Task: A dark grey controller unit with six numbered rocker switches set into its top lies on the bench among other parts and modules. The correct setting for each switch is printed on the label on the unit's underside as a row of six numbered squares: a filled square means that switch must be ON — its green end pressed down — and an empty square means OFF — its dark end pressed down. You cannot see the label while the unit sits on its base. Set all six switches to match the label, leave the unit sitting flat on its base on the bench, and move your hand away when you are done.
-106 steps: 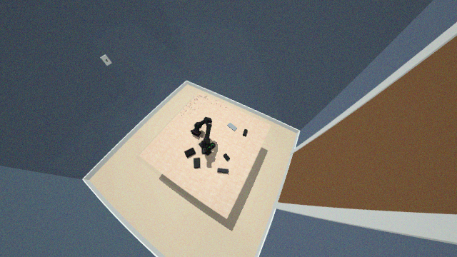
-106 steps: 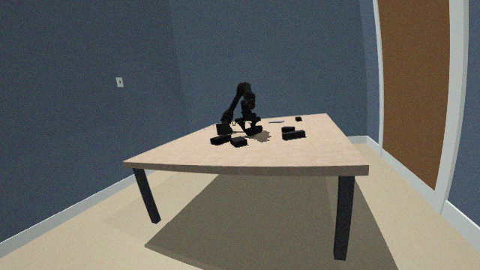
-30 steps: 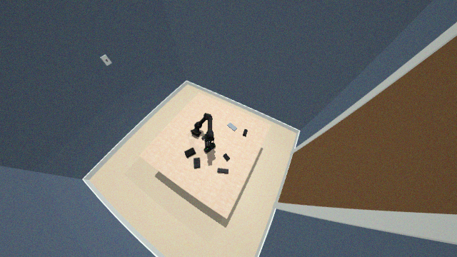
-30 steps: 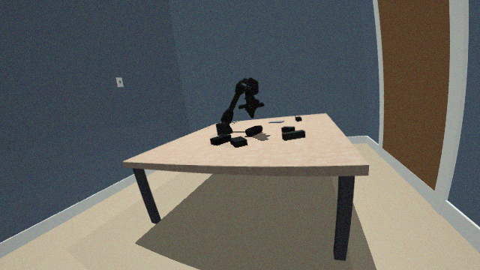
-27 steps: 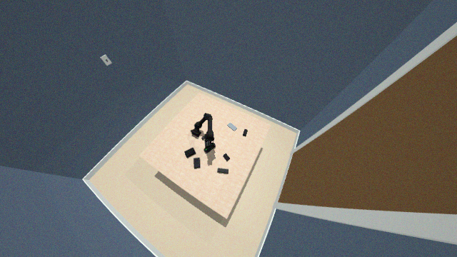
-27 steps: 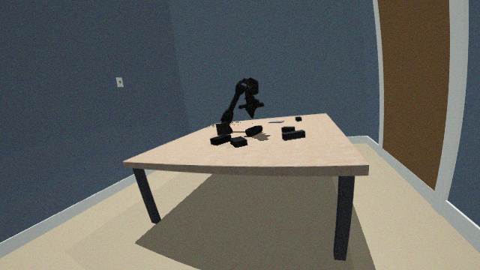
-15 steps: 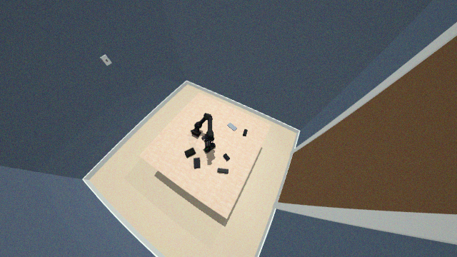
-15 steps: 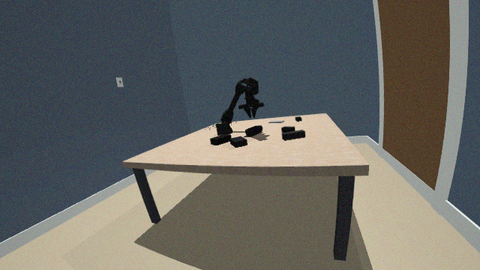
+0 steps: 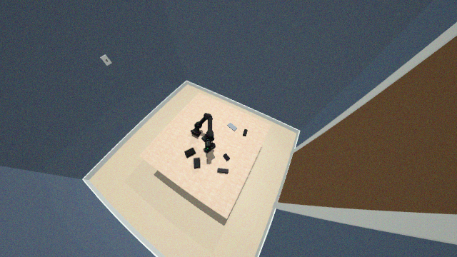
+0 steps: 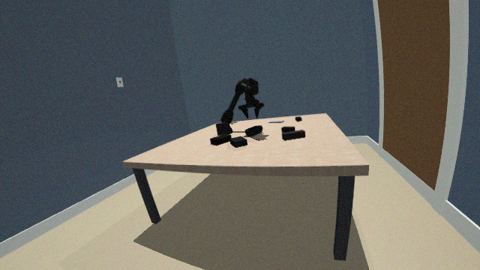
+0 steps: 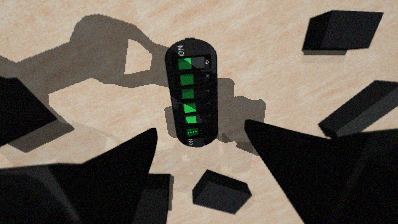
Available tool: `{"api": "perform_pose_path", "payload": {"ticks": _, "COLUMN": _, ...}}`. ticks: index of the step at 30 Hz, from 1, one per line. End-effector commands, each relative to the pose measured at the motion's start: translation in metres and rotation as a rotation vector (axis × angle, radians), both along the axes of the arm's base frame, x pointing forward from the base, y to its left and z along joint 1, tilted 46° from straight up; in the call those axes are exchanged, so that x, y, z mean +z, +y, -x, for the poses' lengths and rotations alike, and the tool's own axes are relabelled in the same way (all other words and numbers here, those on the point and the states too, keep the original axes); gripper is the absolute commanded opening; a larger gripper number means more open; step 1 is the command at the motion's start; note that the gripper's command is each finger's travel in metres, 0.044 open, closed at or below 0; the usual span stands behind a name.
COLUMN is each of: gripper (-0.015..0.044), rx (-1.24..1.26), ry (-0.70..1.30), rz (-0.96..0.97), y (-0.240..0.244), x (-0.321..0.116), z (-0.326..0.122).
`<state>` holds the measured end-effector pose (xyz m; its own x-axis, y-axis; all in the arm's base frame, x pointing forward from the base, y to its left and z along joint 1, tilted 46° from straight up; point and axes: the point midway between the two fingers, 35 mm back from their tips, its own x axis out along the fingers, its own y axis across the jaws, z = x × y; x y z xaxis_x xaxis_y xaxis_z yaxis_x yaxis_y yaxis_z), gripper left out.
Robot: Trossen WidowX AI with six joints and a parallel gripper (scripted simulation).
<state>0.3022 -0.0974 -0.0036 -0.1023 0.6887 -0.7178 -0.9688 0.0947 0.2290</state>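
The dark grey controller unit sits on the bench with its switch side up in the wrist view. Its six switches form a column, green ends on the left and dark numbered ends on the right. The greens differ in brightness: the fourth and fifth from the top are brightest, and the top one is partly bright. Which ends are down is hard to tell. The label underneath is hidden. My gripper is open and empty, high above the unit, its fingertips to either side of the unit's lower part in the wrist view.
Dark blocks lie around the unit: one at upper right, a long one at right, one below and one at left. A light grey plate and a small black block lie farther off.
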Motion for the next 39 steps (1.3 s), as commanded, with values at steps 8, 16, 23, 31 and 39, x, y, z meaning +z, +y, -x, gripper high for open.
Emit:
{"api": "perform_pose_path", "payload": {"ticks": 8, "gripper": 0.0125, "rx": 0.005, "ry": -0.002, "rz": -0.016, "y": 0.032, "x": -0.019, "z": 0.033}}
{"api": "perform_pose_path", "payload": {"ticks": 16, "gripper": 0.0, "rx": 0.012, "ry": -0.006, "rz": -0.023, "y": 0.047, "x": -0.027, "z": 0.051}}
{"api": "perform_pose_path", "payload": {"ticks": 23, "gripper": 0.0, "rx": 0.012, "ry": -0.006, "rz": -0.023, "y": 0.047, "x": -0.027, "z": 0.051}}
{"api": "perform_pose_path", "payload": {"ticks": 31, "gripper": 0.0, "rx": 0.016, "ry": -0.01, "rz": -0.02, "y": 0.046, "x": -0.027, "z": 0.05}}
{"api": "perform_pose_path", "payload": {"ticks": 39, "gripper": 0.0105, "rx": 0.015, "ry": -0.01, "rz": -0.017, "y": 0.03, "x": -0.013, "z": 0.046}}
